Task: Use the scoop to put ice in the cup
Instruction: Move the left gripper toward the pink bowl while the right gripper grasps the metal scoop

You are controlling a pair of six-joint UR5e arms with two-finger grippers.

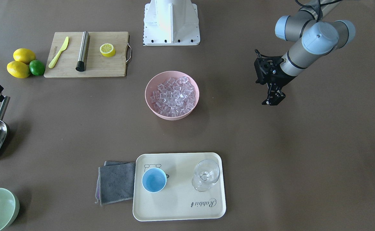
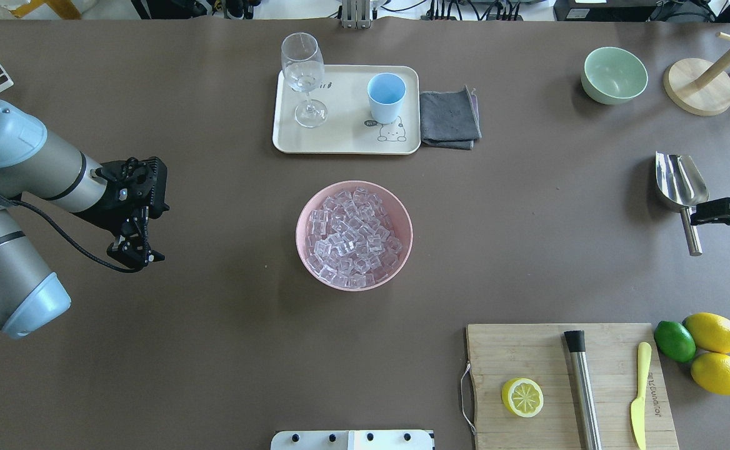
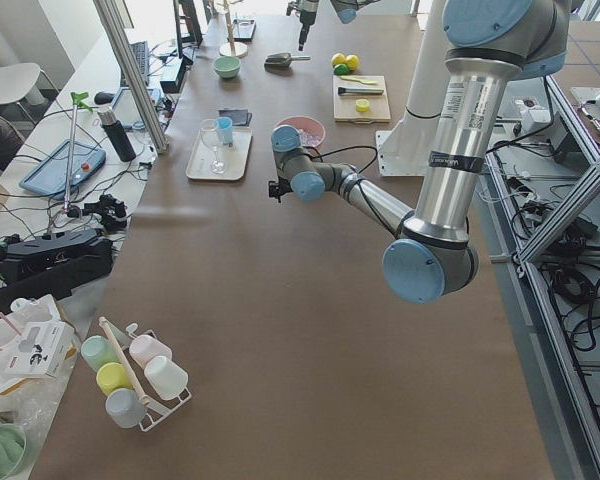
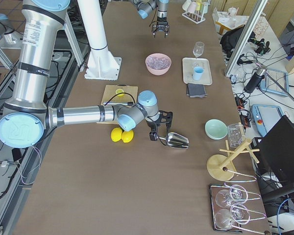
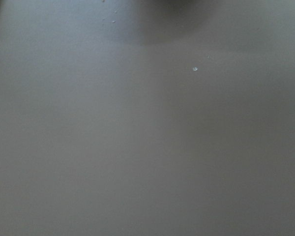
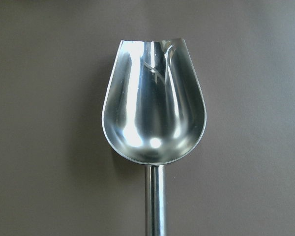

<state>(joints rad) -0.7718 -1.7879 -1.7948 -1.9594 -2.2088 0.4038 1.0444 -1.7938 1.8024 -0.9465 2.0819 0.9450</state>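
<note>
The silver scoop (image 2: 679,181) lies near the table's right edge, with its trough empty in the right wrist view (image 6: 154,110). My right gripper (image 2: 712,211) is at the scoop's handle (image 1: 3,107); I cannot tell whether its jaws are closed on it. The ice (image 2: 352,236) fills the pink bowl (image 2: 307,206) at the table's middle. The light-blue cup (image 2: 385,95) stands empty on the cream tray (image 2: 340,134). My left gripper (image 2: 135,253) hangs open and empty over bare table, left of the bowl.
A stemmed glass (image 2: 303,69) shares the tray, and a grey cloth (image 2: 449,119) lies beside it. A pale-green bowl (image 2: 614,75) is at the far right. A cutting board (image 2: 571,387) holds a lemon half, a steel cylinder and a yellow knife. Lemons and a lime (image 2: 674,340) lie next to it.
</note>
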